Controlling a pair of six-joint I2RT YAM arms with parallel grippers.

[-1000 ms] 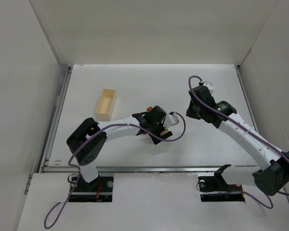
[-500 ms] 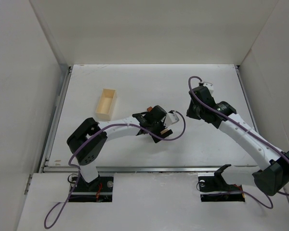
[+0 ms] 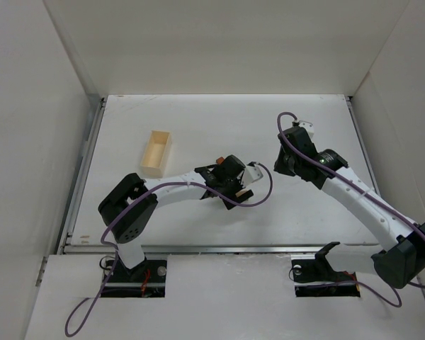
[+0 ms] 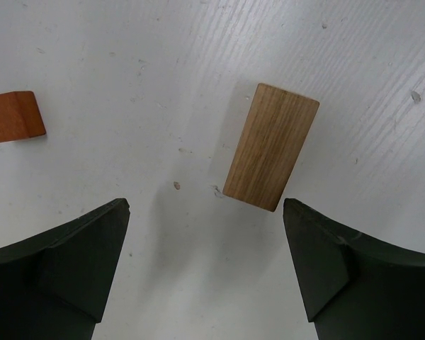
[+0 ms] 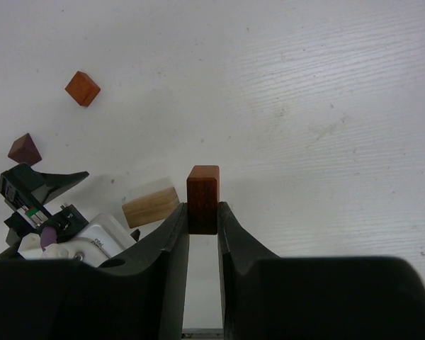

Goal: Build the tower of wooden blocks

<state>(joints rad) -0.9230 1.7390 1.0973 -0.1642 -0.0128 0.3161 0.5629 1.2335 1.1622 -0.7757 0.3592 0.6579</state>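
My left gripper (image 4: 205, 209) is open and empty, low over the table. A light tan oblong block (image 4: 271, 146) lies flat just beyond its fingertips, nearer the right finger (image 4: 333, 262). A reddish-orange cube (image 4: 14, 116) lies apart at the far left. My right gripper (image 5: 202, 210) is shut on a dark reddish-brown block (image 5: 202, 191), held upright above the table. In the right wrist view the tan block (image 5: 150, 205) lies just left of it, with the orange cube (image 5: 82, 88) and a dark brown piece (image 5: 24, 149) farther left.
A pale wooden tray (image 3: 156, 152) stands at the table's left middle, apart from both arms. The left gripper (image 3: 242, 185) and right gripper (image 3: 285, 167) are close together at the table's centre. The left wrist's camera housing (image 5: 64, 234) shows low left in the right wrist view.
The left gripper has shifted very slightly over the tan block. The right arm has held still with its block.
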